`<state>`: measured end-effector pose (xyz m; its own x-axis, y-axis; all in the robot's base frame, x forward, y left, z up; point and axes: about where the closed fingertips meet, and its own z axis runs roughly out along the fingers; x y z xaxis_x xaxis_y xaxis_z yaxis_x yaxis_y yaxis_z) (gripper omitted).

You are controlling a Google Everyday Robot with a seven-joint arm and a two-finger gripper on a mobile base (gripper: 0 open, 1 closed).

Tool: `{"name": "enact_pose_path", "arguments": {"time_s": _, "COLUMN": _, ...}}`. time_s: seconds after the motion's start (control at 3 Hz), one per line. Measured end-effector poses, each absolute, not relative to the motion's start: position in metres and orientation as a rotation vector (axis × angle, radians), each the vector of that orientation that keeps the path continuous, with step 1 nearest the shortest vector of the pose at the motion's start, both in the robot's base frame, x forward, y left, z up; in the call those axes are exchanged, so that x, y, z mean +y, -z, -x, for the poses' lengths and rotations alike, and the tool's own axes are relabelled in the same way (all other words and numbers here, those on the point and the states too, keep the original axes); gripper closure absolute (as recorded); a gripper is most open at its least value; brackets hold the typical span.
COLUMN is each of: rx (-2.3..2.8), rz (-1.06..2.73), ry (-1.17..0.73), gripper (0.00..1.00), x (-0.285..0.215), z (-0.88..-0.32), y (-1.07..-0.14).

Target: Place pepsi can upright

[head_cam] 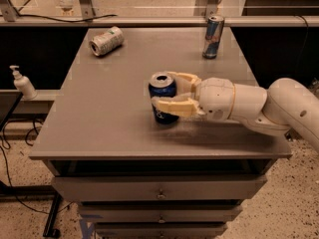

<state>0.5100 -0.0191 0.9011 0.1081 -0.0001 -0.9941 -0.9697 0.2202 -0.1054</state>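
Pepsi can upright, pincer opening around it.

The cream-fingered gripper on its glossy white arm is opening around the dark blue metal pepsi can (silver top showing) mid-table — the matte grey table is also carrying a pale green-white can and a slim blue-silver can.
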Motion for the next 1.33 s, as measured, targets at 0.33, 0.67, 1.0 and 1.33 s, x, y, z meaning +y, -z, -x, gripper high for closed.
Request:
{"name": "enact_pose_path", "arguments": {"time_s": 0.33, "rx": 1.222, "rz": 1.088, "ry": -0.975, "gripper": 0.38, "x": -0.023, "z": -0.506, "y": -0.900}}
{"name": "enact_pose_path", "arguments": {"time_s": 0.67, "rx": 1.225, "rz": 1.091, "ry": -0.977, "gripper": 0.13, "x": -0.023, "z": -0.504, "y": -0.900}}
{"name": "enact_pose_path", "arguments": {"time_s": 1.0, "rx": 1.233, "rz": 1.088, "ry": -0.969, "gripper": 0.00, "x": -0.029, "z": -0.500, "y": -0.902}}
{"name": "enact_pose_path", "arguments": {"time_s": 1.33, "rx": 1.246, "rz": 1.085, "ry": -0.945, "gripper": 0.00, "x": -0.042, "z": -0.494, "y": -0.907}}
